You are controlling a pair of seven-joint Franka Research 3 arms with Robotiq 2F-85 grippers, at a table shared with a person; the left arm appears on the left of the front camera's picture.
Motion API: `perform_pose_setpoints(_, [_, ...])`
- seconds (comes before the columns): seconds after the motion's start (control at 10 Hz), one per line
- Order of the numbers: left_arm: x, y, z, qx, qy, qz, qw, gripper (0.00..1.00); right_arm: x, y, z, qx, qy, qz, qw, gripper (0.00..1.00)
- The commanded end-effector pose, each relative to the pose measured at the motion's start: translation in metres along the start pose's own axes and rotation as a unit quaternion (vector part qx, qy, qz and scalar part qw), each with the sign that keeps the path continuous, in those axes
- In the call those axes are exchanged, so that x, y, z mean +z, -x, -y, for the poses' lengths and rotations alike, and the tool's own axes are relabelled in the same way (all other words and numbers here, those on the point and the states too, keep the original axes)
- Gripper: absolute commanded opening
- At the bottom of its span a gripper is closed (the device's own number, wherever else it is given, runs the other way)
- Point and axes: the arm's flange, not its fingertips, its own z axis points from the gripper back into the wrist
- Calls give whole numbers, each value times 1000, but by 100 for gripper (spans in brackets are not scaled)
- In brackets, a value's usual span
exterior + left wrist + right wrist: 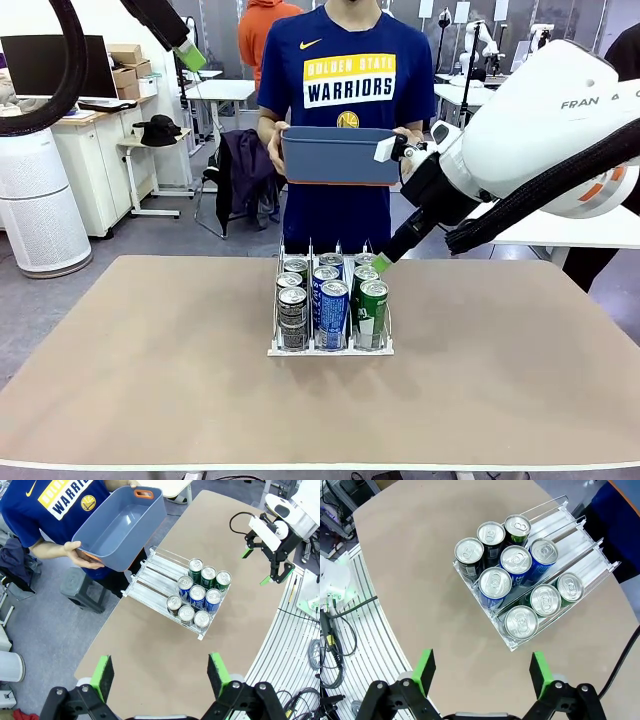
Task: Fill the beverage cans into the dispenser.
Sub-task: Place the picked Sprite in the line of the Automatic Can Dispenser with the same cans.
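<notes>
Both grippers stand with jaws wide apart and nothing between them. Along the bottom edge of its own wrist view, the left gripper (pixel 160 675) hangs high over the near end of the table (pixel 150 680); the right gripper (pixel 482 672) does the same at the bottom of the right wrist view, and in the left wrist view it shows at the upper right (pixel 264 562).

At the centre of the front view, the dispenser (pixel 330 348) sits on the table with nine beverage cans (pixel 333 312) standing upright in it: three dark ones in the left lane, three blue in the middle, three green on the right.

At upper centre, a person holds a blue-grey tub (pixel 340 155) in both hands beyond the table's far edge.
</notes>
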Motion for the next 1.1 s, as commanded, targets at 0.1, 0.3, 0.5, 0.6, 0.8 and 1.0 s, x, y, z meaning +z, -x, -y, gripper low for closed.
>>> perform_pose_setpoints(0.1, [1, 2, -1, 0, 2, -5, 1000, 100, -3, -2, -1, 1, 1, 1, 1000, 100])
perform_pose_setpoints(0.3, [1, 2, -1, 0, 2, -5, 1000, 100, -3, -2, -1, 1, 1, 1, 1000, 100])
perform_pose_setpoints(0.5, [1, 2, -1, 0, 2, -5, 1000, 100, 0, 0, 0, 0, 0, 0, 1000, 100])
perform_pose_setpoints(0.6, [1, 2, -1, 0, 2, -5, 1000, 100, 21, -6, 9, 30, -27, 4, 999, 100])
perform_pose_setpoints(0.8, [1, 2, -1, 0, 2, -5, 1000, 100, 65, -13, 14, 34, -80, 10, 996, 100])
perform_pose_setpoints(1.0, [1, 2, -1, 0, 2, -5, 1000, 100, 100, -34, 36, 56, -81, 34, 995, 100])
